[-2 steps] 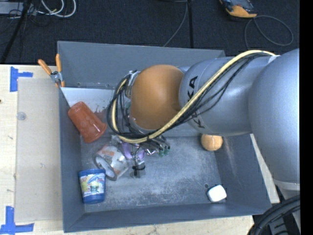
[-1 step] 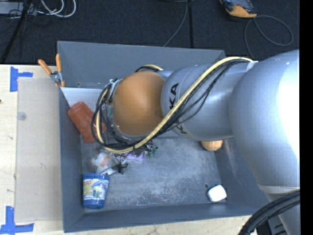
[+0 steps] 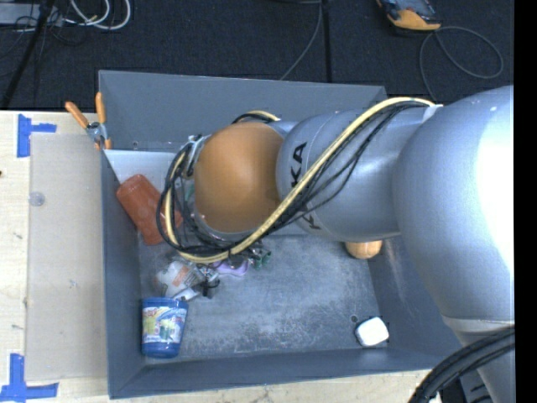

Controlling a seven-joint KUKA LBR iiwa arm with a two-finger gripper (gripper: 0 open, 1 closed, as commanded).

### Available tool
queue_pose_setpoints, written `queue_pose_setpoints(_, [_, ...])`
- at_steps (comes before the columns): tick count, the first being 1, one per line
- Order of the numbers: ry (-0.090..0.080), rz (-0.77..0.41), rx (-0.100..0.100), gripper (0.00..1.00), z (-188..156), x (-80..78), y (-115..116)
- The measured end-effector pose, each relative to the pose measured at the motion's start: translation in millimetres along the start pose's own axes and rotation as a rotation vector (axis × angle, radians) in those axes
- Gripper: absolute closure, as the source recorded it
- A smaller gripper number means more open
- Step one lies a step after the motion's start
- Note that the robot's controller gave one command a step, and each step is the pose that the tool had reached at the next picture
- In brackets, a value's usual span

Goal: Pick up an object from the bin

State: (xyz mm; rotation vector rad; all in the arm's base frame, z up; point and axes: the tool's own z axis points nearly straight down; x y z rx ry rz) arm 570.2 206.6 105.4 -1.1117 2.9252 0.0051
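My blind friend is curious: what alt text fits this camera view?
A grey robot arm with an orange wrist cover reaches from the right into a grey metal bin, its wrist above a small heap of clear and purple bits. Around lie a reddish-brown block, a blue printed cup and a small white lump.

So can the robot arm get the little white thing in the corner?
Probably yes. The white lump lies alone on bare floor with nothing on it, though the bin wall is close beside it. The arm is over the small clutter.
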Motion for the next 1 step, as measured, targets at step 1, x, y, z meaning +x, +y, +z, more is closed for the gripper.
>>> queue_pose_setpoints(1, [0.001, -0.009, -0.002, 1.00, -101.8, -9.4, -17.4])
